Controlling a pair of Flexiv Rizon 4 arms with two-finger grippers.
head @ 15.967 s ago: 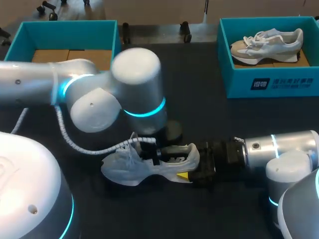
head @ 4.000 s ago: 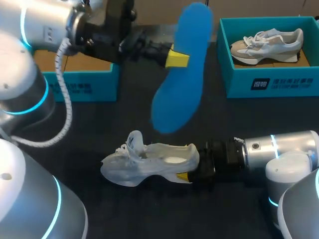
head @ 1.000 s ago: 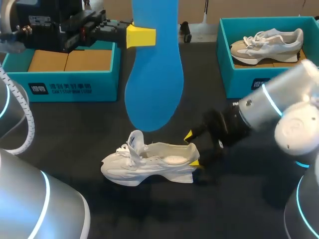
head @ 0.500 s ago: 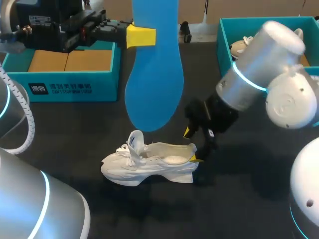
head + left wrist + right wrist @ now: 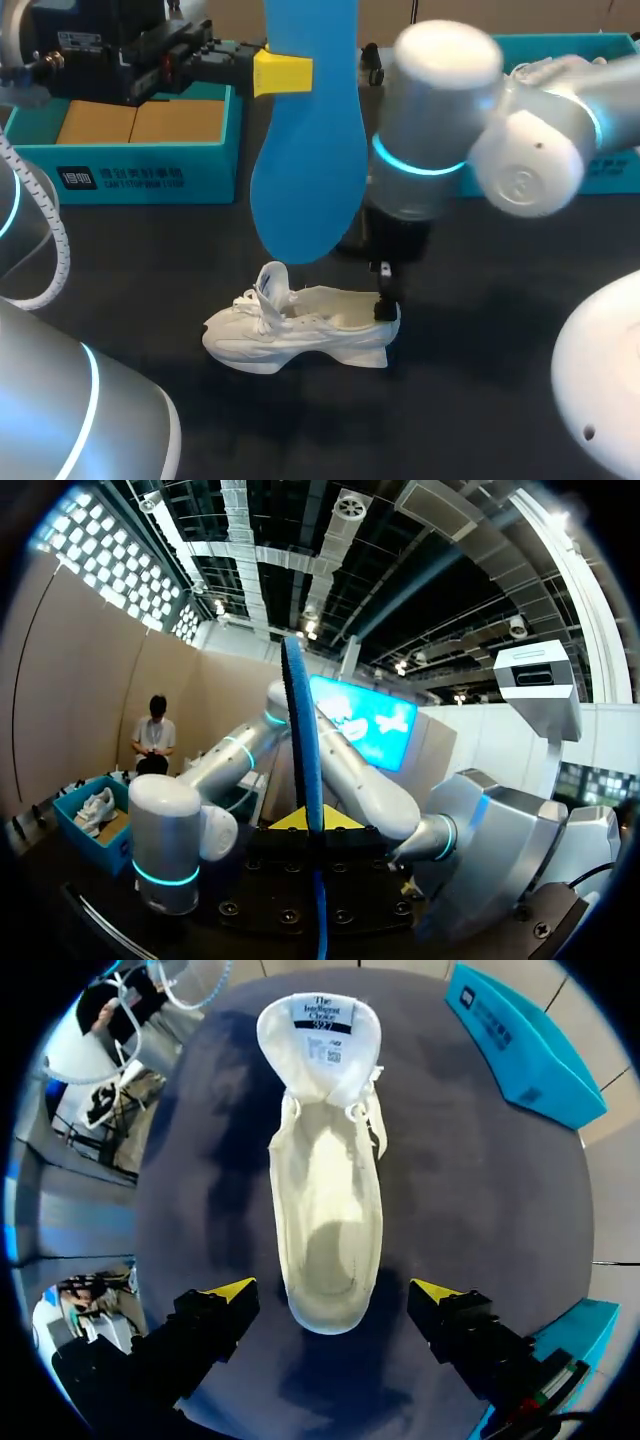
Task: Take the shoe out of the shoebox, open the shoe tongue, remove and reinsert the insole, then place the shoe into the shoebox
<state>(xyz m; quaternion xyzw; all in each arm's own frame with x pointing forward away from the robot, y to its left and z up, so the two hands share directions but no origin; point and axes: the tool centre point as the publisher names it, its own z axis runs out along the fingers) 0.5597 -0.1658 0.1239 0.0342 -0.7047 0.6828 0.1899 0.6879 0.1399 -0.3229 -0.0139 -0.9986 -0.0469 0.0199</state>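
The white shoe (image 5: 300, 330) lies on its sole on the dark bench (image 5: 500, 330), toe toward my left, out of both boxes. The right arm (image 5: 440, 130) reaches in over the middle and points straight down at the heel. In the right wrist view the right jaws stand wide open, and their yellow fingertips (image 5: 232, 1290) straddle the heel with a gap on each side, touching nothing. The same view looks down into the shoe (image 5: 325, 1210): its tongue (image 5: 318, 1030) is folded forward and the inside lies bare. The left jaws, up near the teal left shoebox (image 5: 140, 180), are closed on the blue insole (image 5: 310, 150), pinching one long edge. The insole hangs upright in the air above the shoe, its lower end just over the laces, and is apart from the shoe. In the left wrist view the insole (image 5: 300, 730) shows edge-on between the closed fingers. The teal right shoebox (image 5: 575, 40) stands at the far right of the bench, mostly hidden behind the right arm.
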